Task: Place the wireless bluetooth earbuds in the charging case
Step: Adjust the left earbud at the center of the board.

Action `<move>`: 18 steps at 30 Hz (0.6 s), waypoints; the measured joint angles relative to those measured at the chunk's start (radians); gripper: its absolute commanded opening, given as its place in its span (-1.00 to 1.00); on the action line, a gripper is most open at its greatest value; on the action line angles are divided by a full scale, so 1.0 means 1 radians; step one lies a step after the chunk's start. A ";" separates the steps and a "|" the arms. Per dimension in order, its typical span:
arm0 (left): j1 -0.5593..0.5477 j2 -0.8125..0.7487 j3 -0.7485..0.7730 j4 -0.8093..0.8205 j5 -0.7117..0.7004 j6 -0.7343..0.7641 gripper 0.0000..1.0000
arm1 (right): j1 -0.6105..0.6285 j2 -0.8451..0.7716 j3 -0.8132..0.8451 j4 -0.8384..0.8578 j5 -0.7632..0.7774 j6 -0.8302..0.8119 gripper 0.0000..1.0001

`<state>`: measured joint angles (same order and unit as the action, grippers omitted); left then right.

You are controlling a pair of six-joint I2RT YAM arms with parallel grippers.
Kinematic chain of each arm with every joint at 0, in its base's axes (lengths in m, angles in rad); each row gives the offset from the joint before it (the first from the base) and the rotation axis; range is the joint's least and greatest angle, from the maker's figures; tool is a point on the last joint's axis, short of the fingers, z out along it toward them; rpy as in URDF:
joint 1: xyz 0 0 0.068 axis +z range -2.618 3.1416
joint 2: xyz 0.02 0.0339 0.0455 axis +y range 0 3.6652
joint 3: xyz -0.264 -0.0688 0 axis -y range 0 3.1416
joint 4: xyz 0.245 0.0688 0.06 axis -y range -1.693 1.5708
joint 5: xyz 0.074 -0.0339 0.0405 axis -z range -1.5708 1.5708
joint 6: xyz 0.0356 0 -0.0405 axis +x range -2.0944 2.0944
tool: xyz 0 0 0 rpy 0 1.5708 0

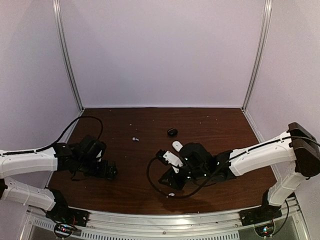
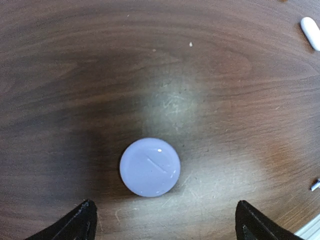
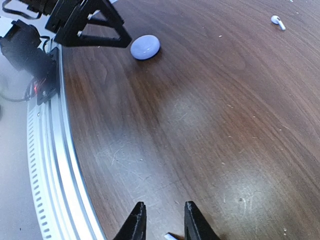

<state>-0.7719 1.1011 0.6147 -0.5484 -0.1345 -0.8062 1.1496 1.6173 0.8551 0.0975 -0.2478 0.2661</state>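
Earbuds (image 3: 277, 21) lie loose on the table (image 1: 225, 130), with the lavender case (image 2: 150, 167) between the left jaws
Nearest, by the rail (image 1: 175, 217), a white bud (image 1: 171, 194) lies just beside the right gripper (image 3: 164, 207). Its jaws stand part open with a white sliver in their gap, and whether that is pinched cannot be told. Further in, the left gripper (image 2: 165, 207) hangs with jaws wide; the case, lid seemingly down, rests on the wood between its fingers and a little ahead of them. The likely step is to seize the case. It looks smooth and domed, so the fingers should come forward until centred on its widest part, drop low and close gently, or it may squirt out. Beyond lie a stem bud (image 1: 135, 139) and, farthest, a black piece (image 1: 172, 132), bud or case unclear
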 measured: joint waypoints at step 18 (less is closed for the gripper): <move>0.000 0.152 -0.052 0.086 -0.025 -0.076 0.83 | -0.105 -0.157 -0.125 0.042 -0.061 -0.001 -0.46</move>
<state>-0.7719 1.2530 0.5625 -0.4622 -0.1596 -0.8818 1.0451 1.4601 0.7300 0.1394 -0.3084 0.2653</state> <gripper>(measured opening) 0.923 0.284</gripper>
